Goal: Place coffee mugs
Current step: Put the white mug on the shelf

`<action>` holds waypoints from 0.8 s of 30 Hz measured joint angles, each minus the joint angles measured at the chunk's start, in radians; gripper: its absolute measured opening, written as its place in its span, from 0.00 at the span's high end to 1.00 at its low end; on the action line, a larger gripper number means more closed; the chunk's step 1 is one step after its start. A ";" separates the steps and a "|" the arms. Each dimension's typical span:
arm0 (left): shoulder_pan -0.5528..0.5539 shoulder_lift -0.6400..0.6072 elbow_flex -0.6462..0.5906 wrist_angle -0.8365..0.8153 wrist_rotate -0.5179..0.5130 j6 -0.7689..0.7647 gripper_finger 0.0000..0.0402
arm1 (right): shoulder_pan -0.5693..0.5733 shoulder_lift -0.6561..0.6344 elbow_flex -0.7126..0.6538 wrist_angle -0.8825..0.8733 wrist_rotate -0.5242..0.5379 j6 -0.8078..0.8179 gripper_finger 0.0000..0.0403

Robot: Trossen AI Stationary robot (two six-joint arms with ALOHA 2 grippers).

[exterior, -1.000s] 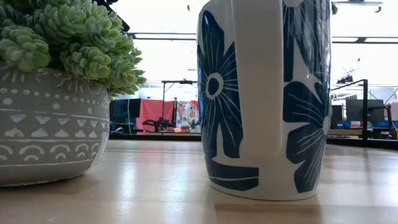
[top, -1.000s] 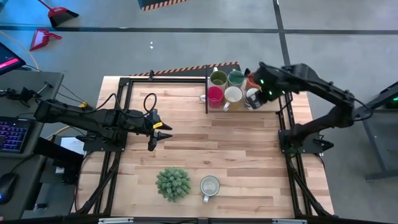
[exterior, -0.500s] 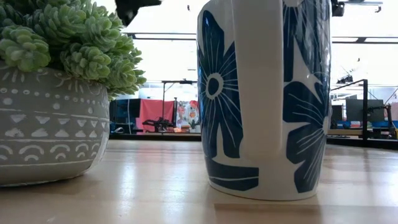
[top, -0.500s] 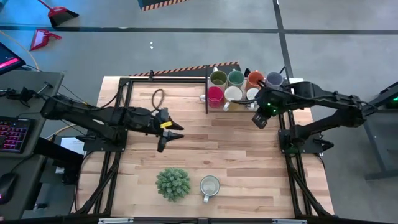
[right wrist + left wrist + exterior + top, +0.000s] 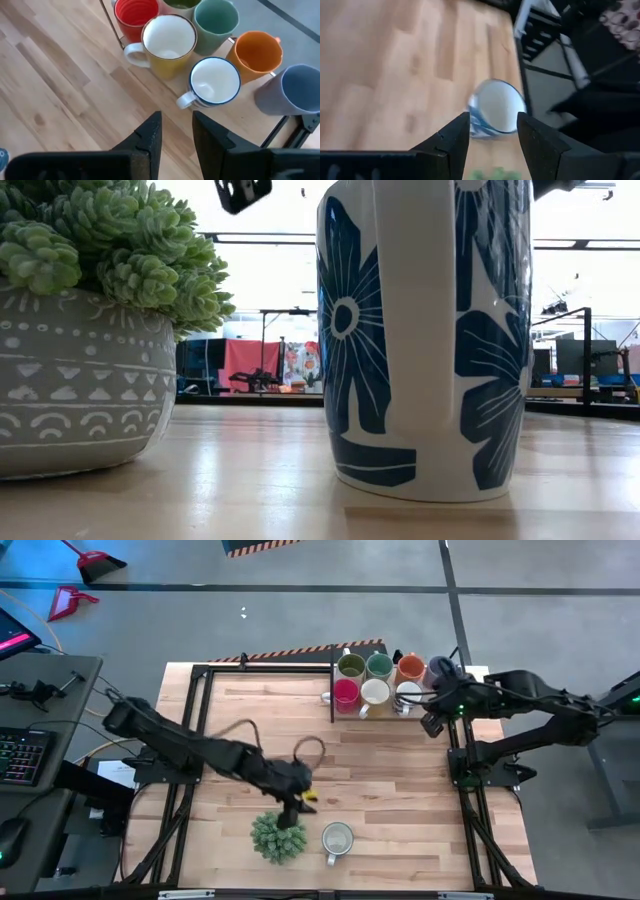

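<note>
Surface: pale wooden table (image 5: 380, 770) on a grey floor; no legible writing or brand anywhere.
Left gripper (image 5: 298, 802): over the near part of the table, between the potted plant (image 5: 277, 835) and the white mug with blue flowers (image 5: 337, 839); fingers parted, empty.
Right gripper (image 5: 432, 722): beside the mug cluster, fingers slightly apart, empty.
Mug cluster: olive mug (image 5: 351, 667), teal mug (image 5: 379, 666), orange mug (image 5: 411, 668), blue-grey mug (image 5: 441, 669), red mug (image 5: 346, 692), cream mug (image 5: 374, 693), white blue-rimmed mug (image 5: 215, 83) grouped at the far edge.
</note>
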 joint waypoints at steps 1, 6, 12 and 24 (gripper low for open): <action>-0.009 0.028 0.000 0.021 0.017 -0.032 0.62 | 0.000 -0.004 0.000 -0.001 0.000 0.004 0.79; -0.022 0.120 0.003 0.085 0.002 -0.168 0.62 | 0.000 -0.013 0.000 -0.002 -0.027 -0.017 0.79; -0.022 0.251 0.121 0.073 0.005 -0.183 0.62 | 0.000 -0.009 0.000 -0.003 -0.045 -0.022 0.79; -0.022 0.422 0.308 -0.139 0.015 -0.140 0.62 | 0.000 -0.010 0.000 -0.057 -0.071 -0.044 0.79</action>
